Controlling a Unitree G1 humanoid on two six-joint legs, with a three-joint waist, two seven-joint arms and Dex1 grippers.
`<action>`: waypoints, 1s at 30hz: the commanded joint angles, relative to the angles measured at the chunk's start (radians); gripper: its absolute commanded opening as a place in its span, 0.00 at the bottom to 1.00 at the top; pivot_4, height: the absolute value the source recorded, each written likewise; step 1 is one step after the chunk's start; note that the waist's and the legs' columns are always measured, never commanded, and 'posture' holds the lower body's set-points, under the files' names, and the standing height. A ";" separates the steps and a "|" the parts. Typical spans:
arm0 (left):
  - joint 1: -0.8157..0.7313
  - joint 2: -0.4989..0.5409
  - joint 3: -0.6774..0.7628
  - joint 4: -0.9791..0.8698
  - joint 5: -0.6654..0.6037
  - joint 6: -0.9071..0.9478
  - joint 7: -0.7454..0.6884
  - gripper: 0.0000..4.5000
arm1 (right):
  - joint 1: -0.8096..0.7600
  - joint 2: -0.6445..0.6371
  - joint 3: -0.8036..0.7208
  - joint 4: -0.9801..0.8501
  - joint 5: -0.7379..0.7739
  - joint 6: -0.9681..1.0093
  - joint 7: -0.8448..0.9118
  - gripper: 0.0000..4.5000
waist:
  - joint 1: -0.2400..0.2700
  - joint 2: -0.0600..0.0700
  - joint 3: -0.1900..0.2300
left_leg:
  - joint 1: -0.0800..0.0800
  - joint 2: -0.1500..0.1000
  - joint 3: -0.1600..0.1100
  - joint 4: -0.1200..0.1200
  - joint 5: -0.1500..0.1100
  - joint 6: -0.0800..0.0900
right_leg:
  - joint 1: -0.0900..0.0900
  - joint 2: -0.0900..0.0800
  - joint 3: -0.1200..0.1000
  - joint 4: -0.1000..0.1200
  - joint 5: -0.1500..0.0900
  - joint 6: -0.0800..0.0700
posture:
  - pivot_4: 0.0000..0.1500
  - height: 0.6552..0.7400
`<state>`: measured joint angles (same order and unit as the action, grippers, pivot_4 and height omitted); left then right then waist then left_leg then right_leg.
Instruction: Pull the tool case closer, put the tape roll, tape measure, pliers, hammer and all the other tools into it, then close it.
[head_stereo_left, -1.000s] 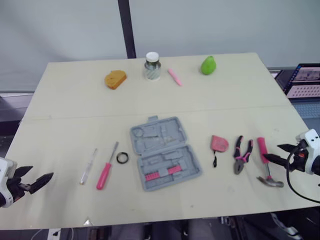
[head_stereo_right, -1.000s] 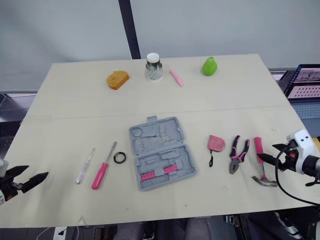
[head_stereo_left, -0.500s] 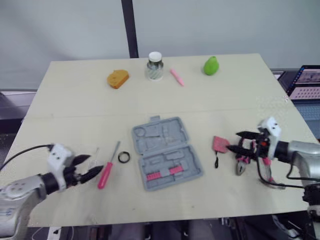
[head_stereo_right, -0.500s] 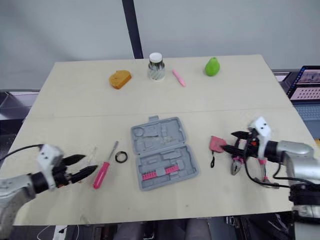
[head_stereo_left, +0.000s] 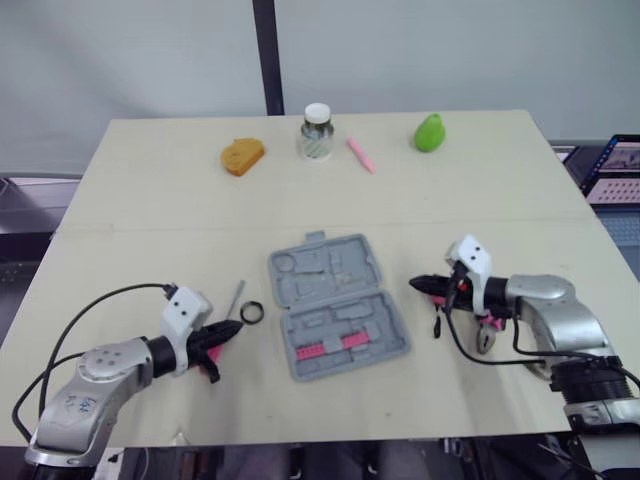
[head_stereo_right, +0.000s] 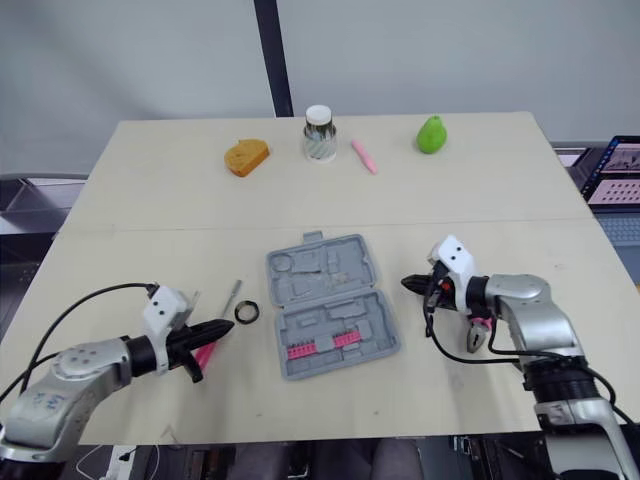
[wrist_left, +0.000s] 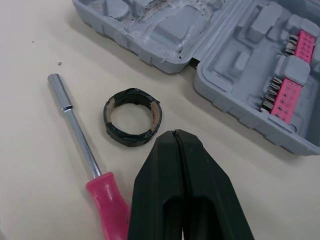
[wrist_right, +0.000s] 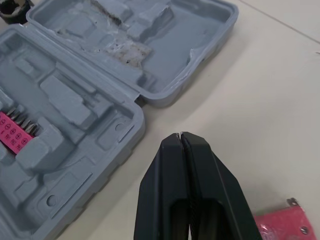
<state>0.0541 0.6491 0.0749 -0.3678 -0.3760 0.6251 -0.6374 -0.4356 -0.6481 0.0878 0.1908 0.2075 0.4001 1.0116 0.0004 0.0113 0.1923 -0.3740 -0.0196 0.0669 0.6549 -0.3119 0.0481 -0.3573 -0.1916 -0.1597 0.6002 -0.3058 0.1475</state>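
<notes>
**Both grippers shut, flanking the open tool case**

The grey tool case (head_stereo_left: 337, 318) lies open and flat on the bench (head_stereo_left: 150, 230). Both moulded halves face up. The half nearer the robot holds a pink strip of bits (wrist_left: 295, 75).

The left gripper (wrist_left: 175, 133) sits low over the bench on the case's left side, its fingers pressed together with nothing between them. The black tape roll (wrist_left: 133, 117) lies flat between this gripper's tip and the case, just beside the case's edge and apart from both. Alongside the roll, on its side away from the case, lies a screwdriver (wrist_left: 82, 150) with a pink handle and a bare steel shaft.

The right gripper (wrist_right: 181, 135) points at the case from its right side, its fingers also pressed together and empty. Its tip is near the case's rim, not touching. The pink tape measure (wrist_right: 282, 225) rests on the bench by this gripper, farther from the case. The pliers (head_stereo_left: 487, 335) lie farther out again.

Well beyond the case, along the far edge, stand an orange block (head_stereo_left: 243, 156), a jar (head_stereo_left: 317, 132), a pink marker (head_stereo_left: 360, 155) and a green object (head_stereo_left: 430, 131).
</notes>
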 joint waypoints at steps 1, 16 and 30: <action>-0.036 -0.018 -0.037 0.003 0.024 0.013 0.024 0.00 | -0.032 0.013 0.021 -0.018 -0.020 0.001 -0.017 0.02 | 0.000 0.000 0.000 | 0.000 0.000 0.000 0.000 0.000 0.000 | 0.000 0.000 0.000 0.000 0.000 0.000 | 1.00 1.00; -0.176 -0.097 -0.180 0.066 0.118 0.095 0.101 0.00 | -0.080 0.048 0.067 0.037 -0.115 -0.001 -0.077 0.02 | 0.000 0.000 0.000 | -0.002 0.005 -0.001 0.005 0.000 -0.001 | 0.000 0.006 0.002 0.000 0.000 -0.001 | 1.00 1.00; -0.255 -0.157 -0.205 0.148 0.154 0.093 0.116 0.00 | -0.099 0.094 0.088 0.069 -0.159 -0.001 -0.098 0.02 | -0.002 0.000 0.000 | -0.002 0.005 -0.001 0.005 0.000 -0.001 | 0.000 0.006 0.002 0.000 0.000 -0.001 | 1.00 1.00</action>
<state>-0.1928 0.4967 -0.1305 -0.2174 -0.2274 0.7206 -0.5190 -0.5125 -0.5582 0.1827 0.2755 0.0465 0.4083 0.9203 -0.0016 0.0112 0.1923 -0.3761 -0.0148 0.0661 0.6600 -0.3124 0.0472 -0.3573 -0.1855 -0.1577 0.6005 -0.3055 0.1467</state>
